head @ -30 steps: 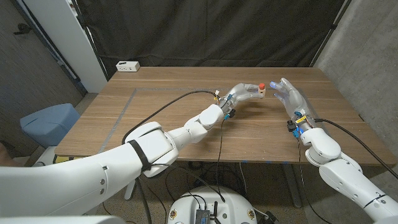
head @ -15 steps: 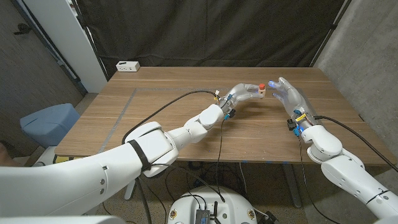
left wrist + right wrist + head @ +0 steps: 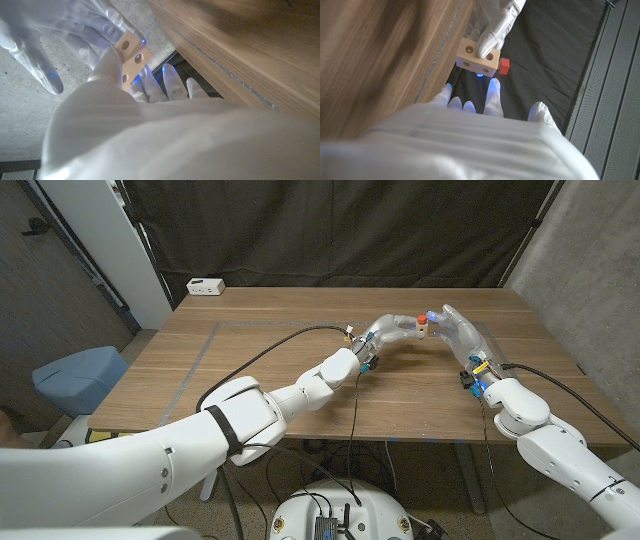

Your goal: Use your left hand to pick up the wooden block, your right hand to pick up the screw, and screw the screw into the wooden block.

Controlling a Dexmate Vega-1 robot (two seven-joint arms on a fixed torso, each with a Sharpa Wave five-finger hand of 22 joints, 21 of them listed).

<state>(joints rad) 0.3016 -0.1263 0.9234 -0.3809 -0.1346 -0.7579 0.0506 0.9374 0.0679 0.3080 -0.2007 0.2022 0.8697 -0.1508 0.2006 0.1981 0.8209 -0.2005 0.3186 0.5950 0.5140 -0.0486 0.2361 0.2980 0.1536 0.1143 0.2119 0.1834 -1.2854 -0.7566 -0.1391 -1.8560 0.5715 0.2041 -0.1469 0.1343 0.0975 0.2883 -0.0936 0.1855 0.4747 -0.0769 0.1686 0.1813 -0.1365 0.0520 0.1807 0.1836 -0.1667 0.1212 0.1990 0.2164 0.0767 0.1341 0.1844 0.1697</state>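
Observation:
My left hand [image 3: 392,329] holds the pale wooden block [image 3: 421,327] up over the table's far middle. In the left wrist view the block [image 3: 131,55] is pinched at my fingertips, its holes showing. The red-headed screw [image 3: 422,318] sticks out of the block, and its red head [image 3: 504,66] shows at the block's [image 3: 477,57] side in the right wrist view. My right hand [image 3: 457,330] stands just right of the block, fingers spread and reaching toward the screw. None of them visibly grips it. My right fingers [image 3: 47,47] loom around the block in the left wrist view.
A white power strip [image 3: 205,285] lies at the wooden table's [image 3: 270,330] far left corner. A thin tape line [image 3: 198,352] runs down the table's left part. A blue seat [image 3: 80,376] stands off the table's left edge. A black curtain hangs behind.
My right hand has moved left and forward, closing the gap to the block and screw. My left hand and the block have stayed in place.

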